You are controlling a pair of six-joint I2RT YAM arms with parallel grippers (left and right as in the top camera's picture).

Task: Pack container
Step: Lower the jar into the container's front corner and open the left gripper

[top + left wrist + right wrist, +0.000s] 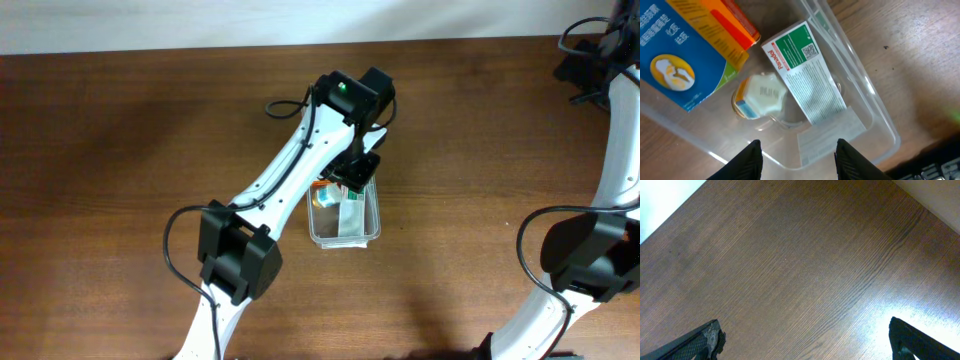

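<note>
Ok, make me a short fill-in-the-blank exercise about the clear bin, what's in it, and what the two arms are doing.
1. The left pincer hovers over the container, holding ____.
2. The box printed in green and white lies ____ the container.
3. The right pincer stands ____ above the wooden table.

Missing words: nothing; inside; open.

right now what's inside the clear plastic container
Inside the long clear plastic container: a flat green-and-white cardboard box, a small white pack, a blue carton and an orange box. Whatever lies under the carton is covered.
</note>
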